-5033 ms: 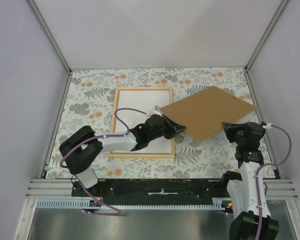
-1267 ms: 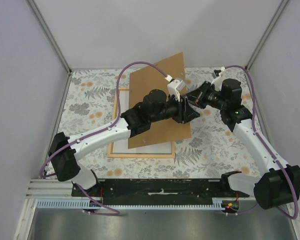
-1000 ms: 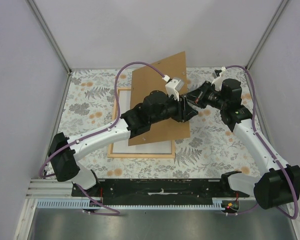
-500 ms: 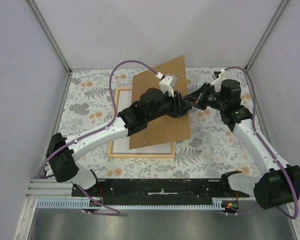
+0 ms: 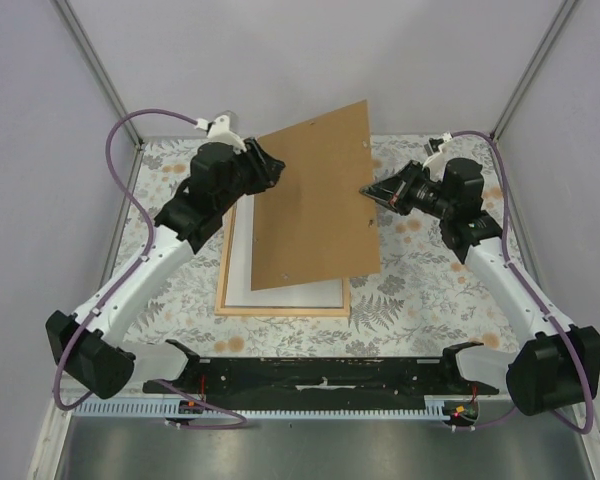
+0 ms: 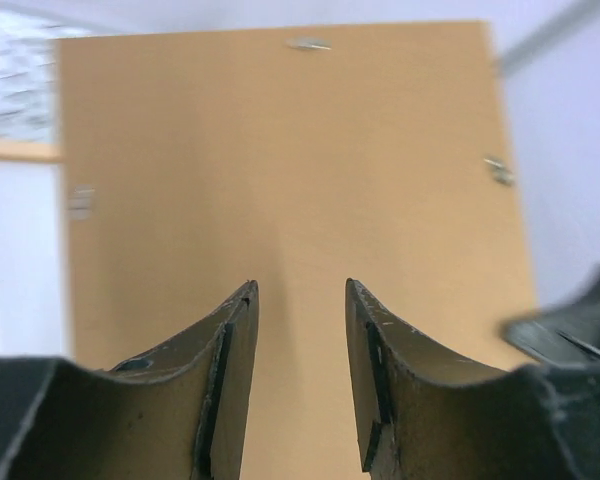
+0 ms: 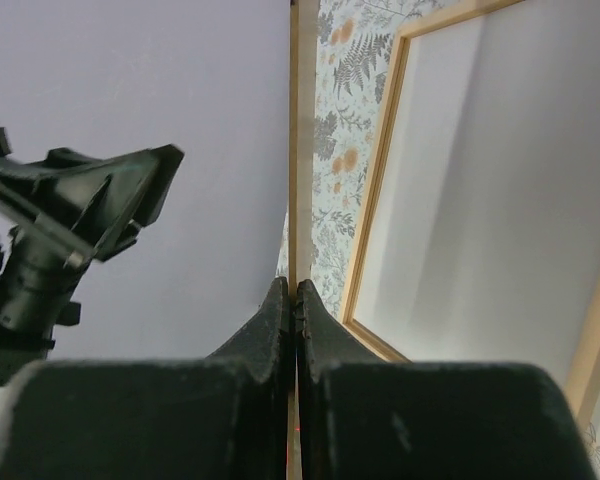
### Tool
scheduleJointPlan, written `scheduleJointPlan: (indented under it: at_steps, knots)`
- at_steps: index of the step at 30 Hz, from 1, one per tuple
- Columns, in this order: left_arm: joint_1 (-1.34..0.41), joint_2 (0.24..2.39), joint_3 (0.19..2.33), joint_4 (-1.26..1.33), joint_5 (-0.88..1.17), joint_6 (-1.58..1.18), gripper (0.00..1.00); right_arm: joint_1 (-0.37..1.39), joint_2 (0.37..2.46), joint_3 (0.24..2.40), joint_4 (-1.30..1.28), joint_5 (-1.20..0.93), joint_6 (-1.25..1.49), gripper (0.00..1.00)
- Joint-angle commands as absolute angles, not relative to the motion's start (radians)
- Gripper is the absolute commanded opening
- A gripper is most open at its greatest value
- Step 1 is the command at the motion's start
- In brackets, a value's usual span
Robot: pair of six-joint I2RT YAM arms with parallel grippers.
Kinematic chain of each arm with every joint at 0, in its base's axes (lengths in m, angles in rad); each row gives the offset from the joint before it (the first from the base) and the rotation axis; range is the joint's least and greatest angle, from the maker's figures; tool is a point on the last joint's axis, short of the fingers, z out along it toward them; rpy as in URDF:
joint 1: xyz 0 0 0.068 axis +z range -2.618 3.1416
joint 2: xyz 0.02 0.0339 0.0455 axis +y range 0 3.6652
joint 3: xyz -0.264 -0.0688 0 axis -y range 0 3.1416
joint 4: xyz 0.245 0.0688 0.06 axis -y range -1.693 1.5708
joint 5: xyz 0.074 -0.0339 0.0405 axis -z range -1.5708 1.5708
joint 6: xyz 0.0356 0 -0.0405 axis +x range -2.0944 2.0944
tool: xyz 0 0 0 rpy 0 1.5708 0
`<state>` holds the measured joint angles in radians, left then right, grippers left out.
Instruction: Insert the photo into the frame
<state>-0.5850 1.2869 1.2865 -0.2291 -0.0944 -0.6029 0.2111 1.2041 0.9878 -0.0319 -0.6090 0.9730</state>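
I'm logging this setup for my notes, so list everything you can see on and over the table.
board: one, brown, held tilted over the frame
frame: one, light wood, flat on the tablecloth
photo: one, white side up, inside the frame, partly hidden by the board
tablecloth: one, floral, spread under the frame
left gripper: one, black, open, by the board's left edge
right gripper: one, black, shut on the board's right edge

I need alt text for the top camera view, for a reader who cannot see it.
The right claw pinches the right edge of a brown board, tilted above a wooden frame lying on a flowered table, a photo inside it white side up. The open left claw is beside the board's far left corner.
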Motion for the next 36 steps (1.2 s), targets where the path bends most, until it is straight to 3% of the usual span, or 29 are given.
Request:
scheduleJointPlan:
  at_steps: [1,13,36]
  knots:
    - [-0.439,1.299,1.23,-0.35,-0.109,-0.664,0.47,0.207,1.195,0.944,0.17,-0.663,1.049,0.0]
    - [-0.138,1.373,1.057,-0.298,0.035,-0.7,0.47,0.232,1.272,0.77,0.42,-0.647,1.143,0.0]
    - [-0.035,1.502,0.992,-0.262,0.104,-0.701,0.46,0.376,1.517,0.709,0.703,-0.489,1.226,0.0]
